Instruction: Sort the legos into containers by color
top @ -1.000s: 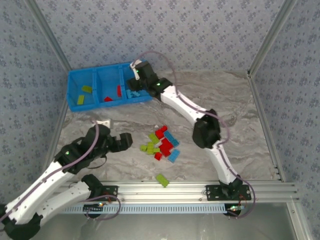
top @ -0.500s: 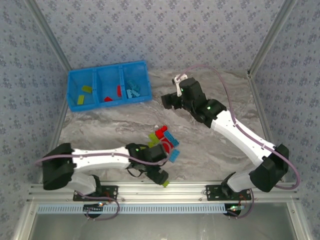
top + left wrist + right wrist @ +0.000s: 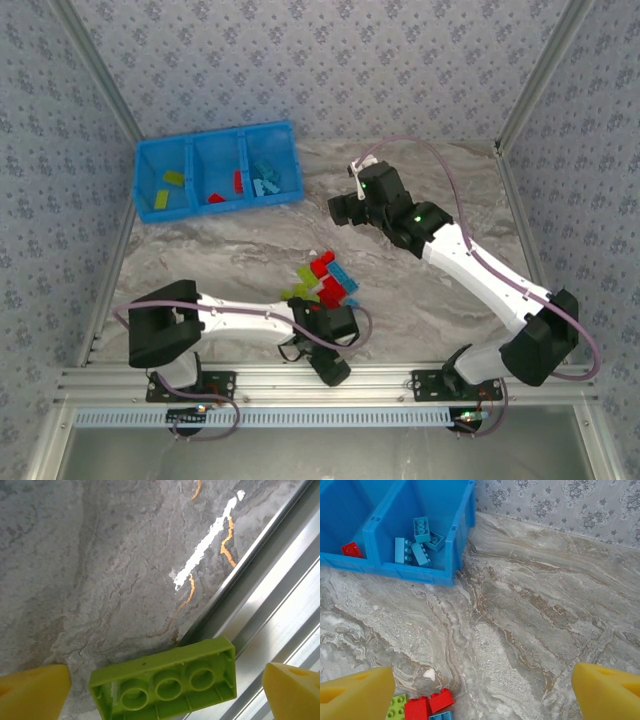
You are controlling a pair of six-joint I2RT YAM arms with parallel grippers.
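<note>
Left end effector (image 3: 164, 689) gapes astride the green brick (image 3: 170, 680), poised to grip; right end effector (image 3: 482, 690) open, empty.

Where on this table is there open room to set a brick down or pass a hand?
Bare marble lies between the blue bin and the brick pile, and in the far right corner behind the right arm. Crowded: the pile itself and the near rail, where the left gripper straddles a green brick.
</note>
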